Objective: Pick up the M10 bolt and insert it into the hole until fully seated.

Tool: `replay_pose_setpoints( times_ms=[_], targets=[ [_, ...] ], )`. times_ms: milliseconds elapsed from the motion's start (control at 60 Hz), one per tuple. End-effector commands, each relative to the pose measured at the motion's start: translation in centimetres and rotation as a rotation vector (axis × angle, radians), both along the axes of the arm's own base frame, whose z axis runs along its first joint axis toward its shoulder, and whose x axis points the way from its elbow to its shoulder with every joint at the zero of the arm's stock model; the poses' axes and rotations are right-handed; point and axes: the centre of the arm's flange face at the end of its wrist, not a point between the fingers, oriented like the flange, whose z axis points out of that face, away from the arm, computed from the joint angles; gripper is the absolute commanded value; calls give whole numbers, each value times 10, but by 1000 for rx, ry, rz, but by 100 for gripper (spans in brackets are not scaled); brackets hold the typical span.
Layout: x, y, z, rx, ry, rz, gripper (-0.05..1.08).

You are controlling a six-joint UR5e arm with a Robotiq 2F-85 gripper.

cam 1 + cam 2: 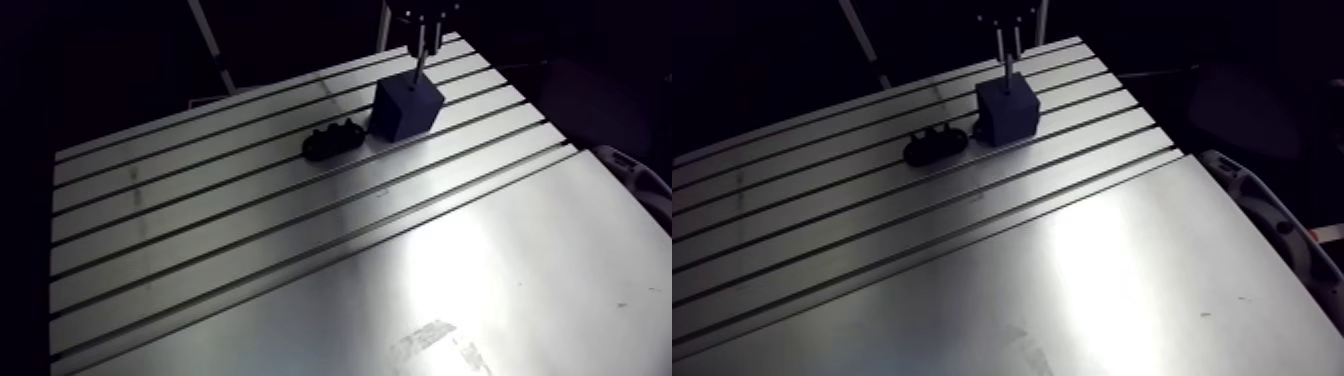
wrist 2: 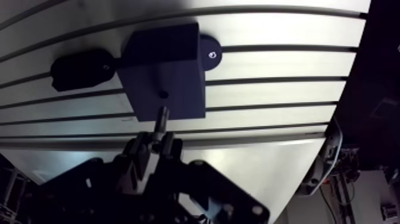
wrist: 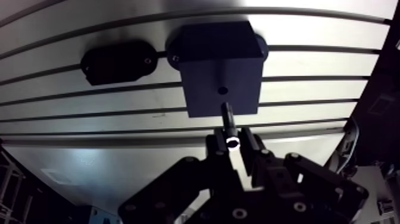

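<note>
A robotics lab bench: a slotted aluminium table (image 1: pixel 480 260) carrying a bolted-down dark fixture block (image 1: pixel 407 108).

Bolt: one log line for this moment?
phase: pre-insert | tool: shut on bolt | bolt: upright over block, tip short of hole | black holder: beside block

Two stereo viewpoints on one slotted table (image 1: pixel 300 250).
The arm view looks down obliquely from well back; the dark block (image 1: pixel 405 108) sits small at upper right of the frame. The wrist view looks steeply down from close above it, past the gripper (image 3: pixel 232 146) holding the bolt (image 3: pixel 227 116). Both share the block and neighbouring slots.
</note>
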Motion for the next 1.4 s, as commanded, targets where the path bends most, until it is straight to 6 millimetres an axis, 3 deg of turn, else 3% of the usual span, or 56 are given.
replay_pose_setpoints(
  times_ms=[17, 1400],
  targets=[
    [0, 0, 0, -1, 1, 0, 108],
    [-2, -1, -7, -2, -2, 1, 108]
  ],
)
